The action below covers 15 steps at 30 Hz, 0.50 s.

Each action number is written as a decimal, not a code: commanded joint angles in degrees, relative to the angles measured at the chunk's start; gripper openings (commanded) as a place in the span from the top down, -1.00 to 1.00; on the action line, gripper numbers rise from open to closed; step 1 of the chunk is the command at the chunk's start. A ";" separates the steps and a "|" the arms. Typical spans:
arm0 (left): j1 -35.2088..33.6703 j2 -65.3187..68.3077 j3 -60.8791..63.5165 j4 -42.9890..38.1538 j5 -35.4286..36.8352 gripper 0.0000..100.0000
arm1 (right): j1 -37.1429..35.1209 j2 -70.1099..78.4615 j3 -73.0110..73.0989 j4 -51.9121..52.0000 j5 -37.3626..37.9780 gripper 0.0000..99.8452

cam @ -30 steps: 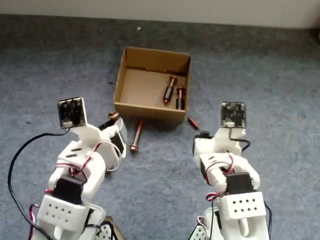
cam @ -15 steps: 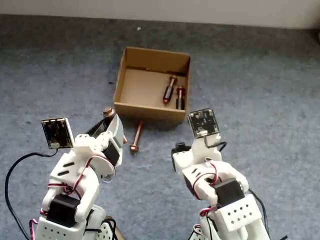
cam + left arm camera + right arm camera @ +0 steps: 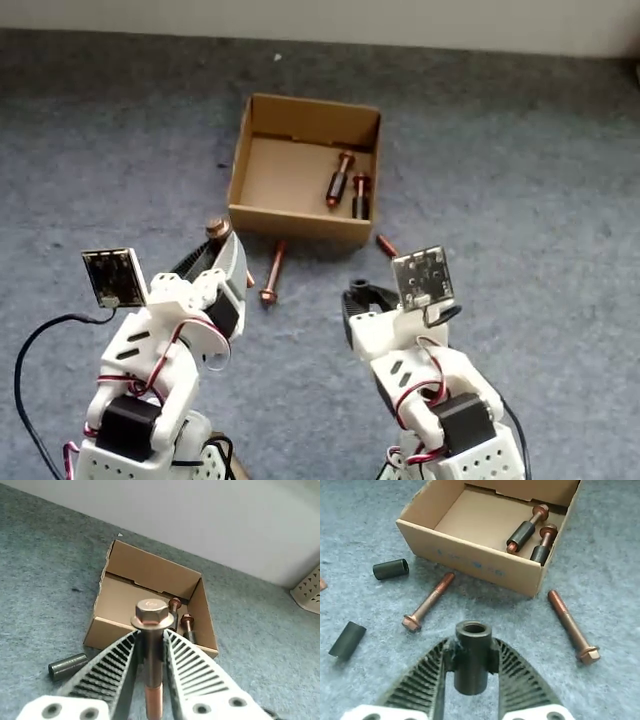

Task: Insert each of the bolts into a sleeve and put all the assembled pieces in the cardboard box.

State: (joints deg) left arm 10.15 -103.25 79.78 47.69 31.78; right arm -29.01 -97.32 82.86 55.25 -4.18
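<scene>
My left gripper [image 3: 151, 635] is shut on a copper bolt [image 3: 151, 645], held head up in front of the cardboard box [image 3: 131, 566]. My right gripper [image 3: 472, 647] is shut on a dark sleeve [image 3: 472, 661], open end up. In the high view the left gripper [image 3: 225, 250] and right gripper [image 3: 358, 295] stand side by side on the near side of the box [image 3: 245, 170]. Two assembled pieces [image 3: 340, 178] [image 3: 360, 195] lie inside it. A loose bolt [image 3: 272, 272] lies between the grippers; another bolt [image 3: 386, 245] lies by the box's right corner.
Grey carpet covers the floor. Two loose sleeves [image 3: 391, 569] [image 3: 347, 640] lie on it near the box's left corner. A white perforated basket [image 3: 310, 587] stands far right by the wall. Cables trail behind the left arm [image 3: 40, 340].
The right arm swung left and back from the box with the sleeve, ending beside the loose bolt. The left arm hardly moved, its bolt still head-up.
</scene>
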 commanded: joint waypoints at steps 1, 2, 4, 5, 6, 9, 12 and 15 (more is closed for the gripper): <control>3.56 -0.92 -0.92 -0.35 -0.53 0.99 | -0.66 -6.46 4.88 -5.93 0.53 0.98; 4.97 -0.92 -1.01 -0.35 -0.53 0.99 | -0.75 -7.87 7.16 -7.69 0.62 0.98; 6.90 -1.01 -1.63 -0.53 -0.53 0.99 | -1.01 -7.96 10.95 -10.68 0.62 0.98; 7.43 -1.01 -2.42 -0.44 -0.53 0.99 | -1.45 -7.69 12.62 -11.82 0.62 0.98; 7.96 -1.01 -3.47 -0.44 -0.53 0.99 | -2.07 -7.34 13.93 -12.88 0.62 0.98; 9.19 -0.92 -6.64 -0.62 -0.53 0.99 | -5.49 -7.78 16.31 -15.69 0.62 0.98; 11.03 -0.92 -8.75 -0.44 -0.53 0.99 | -10.24 -7.87 17.19 -18.24 0.62 0.99; 11.47 -0.92 -9.54 -0.35 -0.53 0.99 | -14.55 -7.87 17.19 -19.03 0.62 0.99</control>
State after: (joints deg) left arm 20.26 -103.25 74.07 47.69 31.78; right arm -39.47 -104.18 95.69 38.29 -4.18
